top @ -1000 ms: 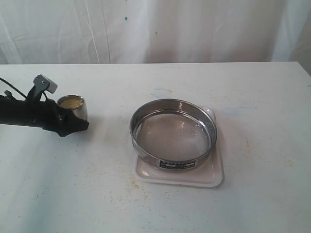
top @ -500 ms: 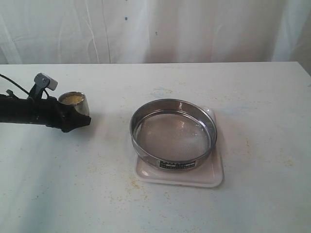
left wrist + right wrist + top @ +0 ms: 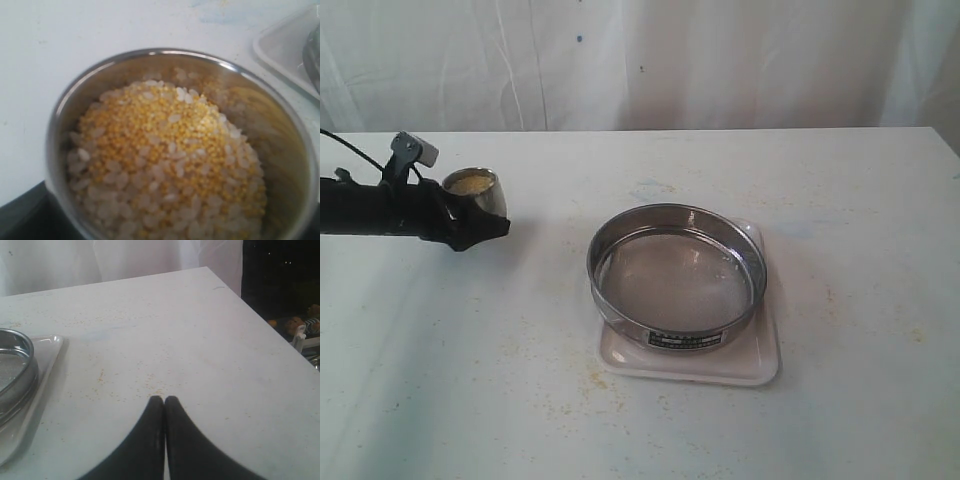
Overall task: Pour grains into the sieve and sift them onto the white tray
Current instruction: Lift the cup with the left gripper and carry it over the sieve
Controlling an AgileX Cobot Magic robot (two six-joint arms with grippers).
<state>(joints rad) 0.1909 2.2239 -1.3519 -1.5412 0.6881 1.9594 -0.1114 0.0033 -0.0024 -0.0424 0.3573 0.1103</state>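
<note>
One sieve (image 3: 676, 275) sits empty on the one tray (image 3: 760, 365) on the near middle of the desk (image 3: 840, 200). The right fingers (image 3: 154, 430) are pressed together, holding nothing. Farther back on the left, the left fingers (image 3: 480, 230) clasp the one cup (image 3: 482, 196) of grains (image 3: 170, 150), which has just risen a little, so carrying and pouring likely come next.
</note>
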